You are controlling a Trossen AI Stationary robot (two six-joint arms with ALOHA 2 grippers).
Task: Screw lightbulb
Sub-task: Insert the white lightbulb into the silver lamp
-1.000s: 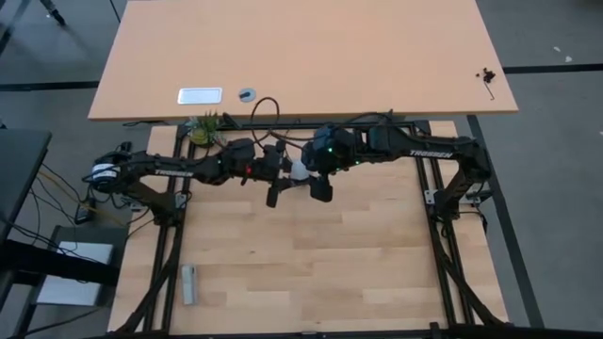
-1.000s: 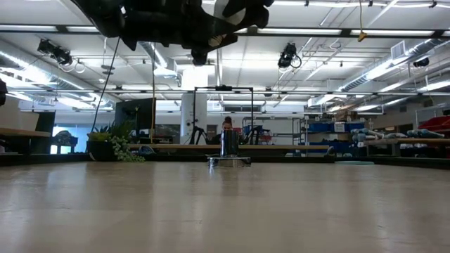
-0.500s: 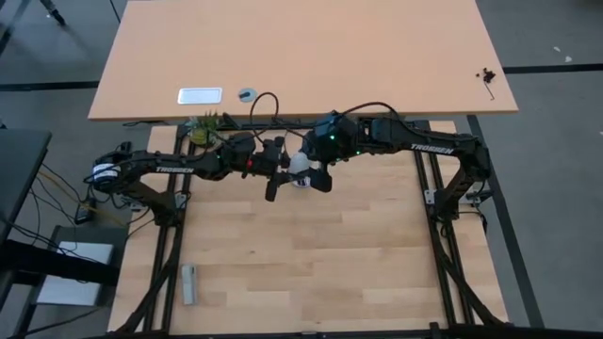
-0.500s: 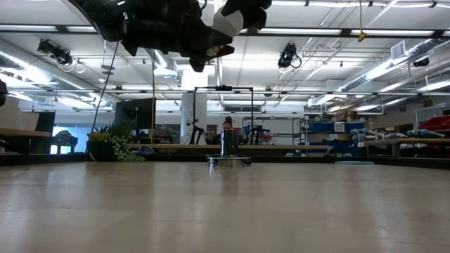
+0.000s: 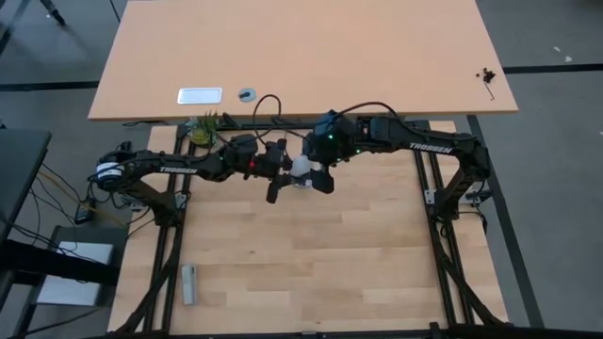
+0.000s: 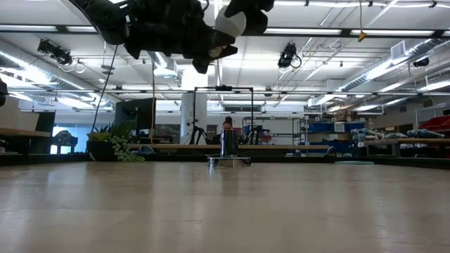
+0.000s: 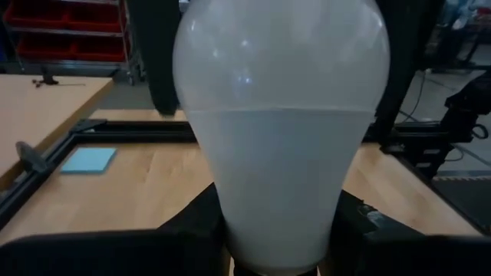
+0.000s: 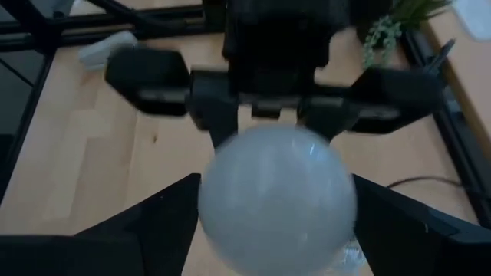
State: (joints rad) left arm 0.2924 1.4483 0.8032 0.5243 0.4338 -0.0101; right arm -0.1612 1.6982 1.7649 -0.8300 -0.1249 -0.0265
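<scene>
The frosted-white lightbulb (image 5: pixel 301 169) is held high above the table between my two grippers; it also shows in the low view (image 6: pixel 230 21). My left gripper (image 5: pixel 286 170) is shut on its narrow end. My right gripper (image 5: pixel 315 175) faces it from the other side, its fingers on either side of the round dome (image 8: pixel 276 199). The silver socket (image 6: pixel 228 156) stands on its base on the table below; its black cord (image 5: pixel 268 102) loops beside it. My left gripper pinches the bulb's narrow neck (image 7: pixel 278 230) between its two fingers (image 7: pixel 196 230), coming level from the table's left. The bulb lies level and lifted clear, its dome pointing away from the gripper. My right gripper has its fingers (image 8: pixel 165 218) open on two opposite sides of the dome at its widest part (image 8: pixel 211 192). It comes from the table's right, along the bulb's axis.
A small potted plant (image 5: pixel 203 127) stands at the far left by the black frame. A white flat plate (image 5: pixel 200 95) lies on the tan table beyond. A grey block (image 5: pixel 189 283) lies at the near left. Wooden surface lies below the arms.
My right gripper has swung up and toward the table's left and far edge, closing in on the bulb's dome until its fingers stand around it. The bulb and my left gripper have stayed nearly where they were.
</scene>
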